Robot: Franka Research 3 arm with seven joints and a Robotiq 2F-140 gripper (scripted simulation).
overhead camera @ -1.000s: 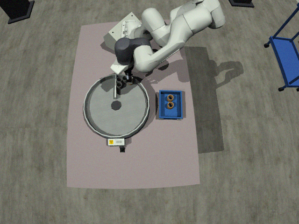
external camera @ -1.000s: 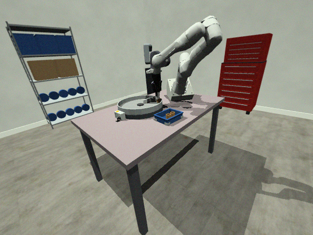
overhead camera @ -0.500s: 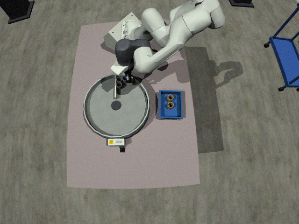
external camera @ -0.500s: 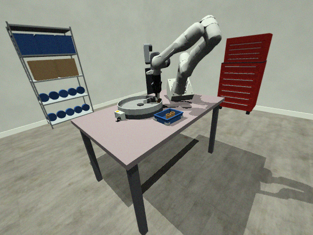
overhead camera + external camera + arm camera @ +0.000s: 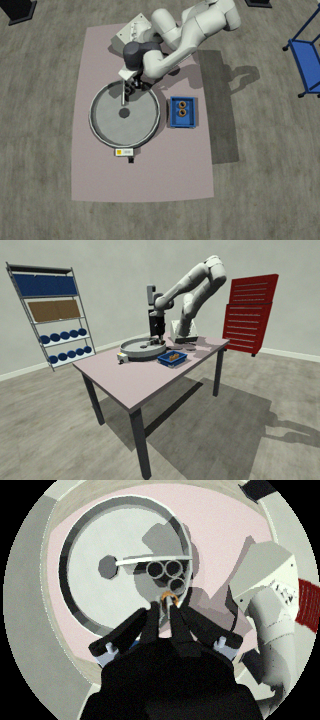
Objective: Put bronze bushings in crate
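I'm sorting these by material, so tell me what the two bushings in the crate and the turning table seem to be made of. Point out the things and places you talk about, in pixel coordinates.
Bushings [image 5: 182,115] [image 5: 171,358]: probably bronze or a similar metal, judging by their orange-brown colour; the finish looks fairly smooth.
Turning table [image 5: 111,124] [image 5: 143,353] [image 5: 90,595]: perhaps painted or bare metal, its grey floor matt and faintly mottled; grey plastic is possible too.
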